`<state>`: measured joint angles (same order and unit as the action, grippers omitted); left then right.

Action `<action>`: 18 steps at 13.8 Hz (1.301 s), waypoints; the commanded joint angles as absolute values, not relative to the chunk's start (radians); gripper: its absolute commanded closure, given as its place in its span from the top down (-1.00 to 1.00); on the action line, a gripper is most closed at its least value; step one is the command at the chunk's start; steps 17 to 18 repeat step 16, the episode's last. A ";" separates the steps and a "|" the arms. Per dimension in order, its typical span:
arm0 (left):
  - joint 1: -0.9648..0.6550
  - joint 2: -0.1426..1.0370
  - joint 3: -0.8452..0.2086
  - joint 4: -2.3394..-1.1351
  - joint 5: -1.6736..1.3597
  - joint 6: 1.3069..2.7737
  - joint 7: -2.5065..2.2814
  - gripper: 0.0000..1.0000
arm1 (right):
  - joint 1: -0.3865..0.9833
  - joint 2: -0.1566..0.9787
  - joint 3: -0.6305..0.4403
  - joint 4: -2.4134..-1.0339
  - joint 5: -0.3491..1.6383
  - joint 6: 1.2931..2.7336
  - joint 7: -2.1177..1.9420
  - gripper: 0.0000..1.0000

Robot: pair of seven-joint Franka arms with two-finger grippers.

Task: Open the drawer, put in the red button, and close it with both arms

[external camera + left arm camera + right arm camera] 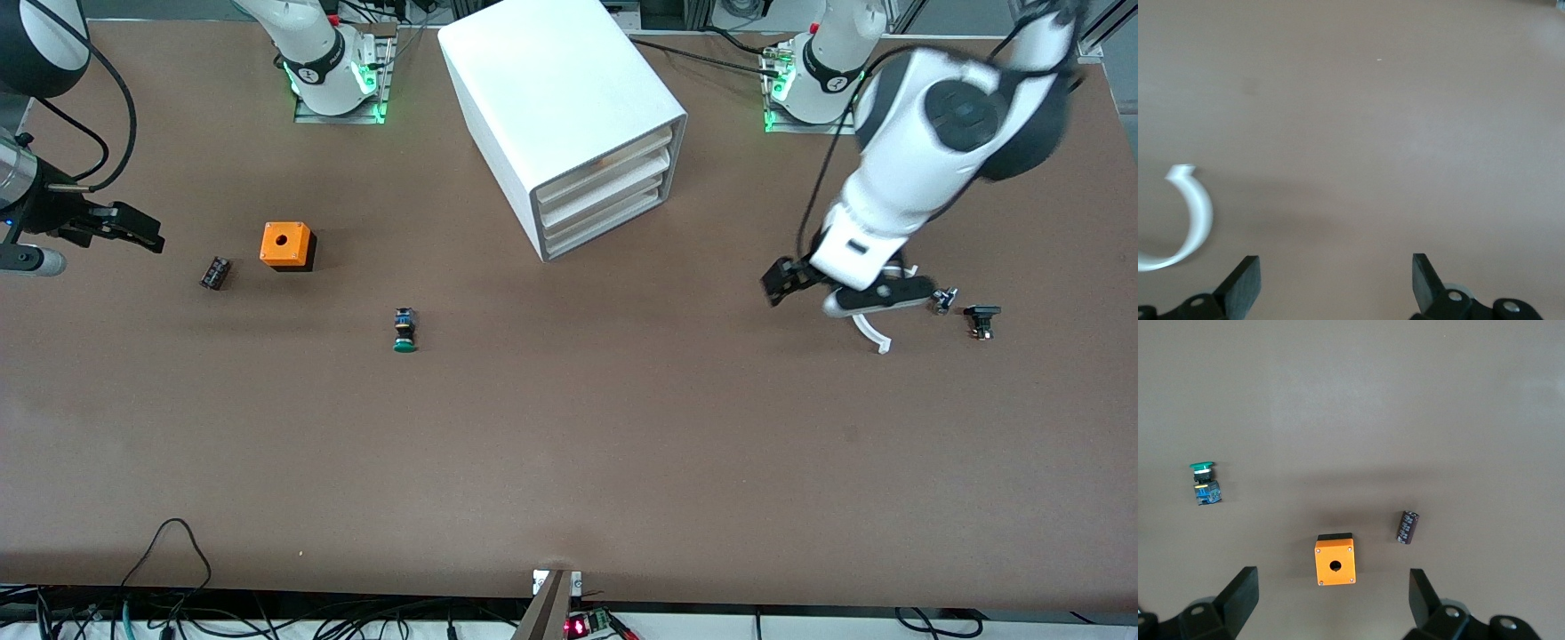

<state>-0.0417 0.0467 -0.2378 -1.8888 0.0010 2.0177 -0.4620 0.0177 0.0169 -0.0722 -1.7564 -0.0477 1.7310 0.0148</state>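
Green-capped button (405, 331) lies nearest, orange box (287, 245) and capacitor (215, 272) farther.

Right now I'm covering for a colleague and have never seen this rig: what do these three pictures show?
Two white robot arms work at a brown table. The wide picture looks down from across the table; the others come from cameras on each wrist. The left tool and right tool are open, holding nothing. On the table: a white cabinet with drawers shut, an orange box, a green button, a dark cylinder, a white curved strip. I see no red button.
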 commanded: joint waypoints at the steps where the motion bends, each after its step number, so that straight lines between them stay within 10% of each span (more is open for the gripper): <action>1: -0.022 -0.014 -0.155 -1.760 -0.002 1.776 -0.278 1.00 | 0.021 -0.005 -0.078 -1.776 -0.029 1.738 -0.003 1.00; 18: 0.002 -0.051 -0.051 -1.674 0.009 1.629 0.018 1.00 | 0.021 0.000 -0.077 -1.770 -0.029 1.750 -0.003 1.00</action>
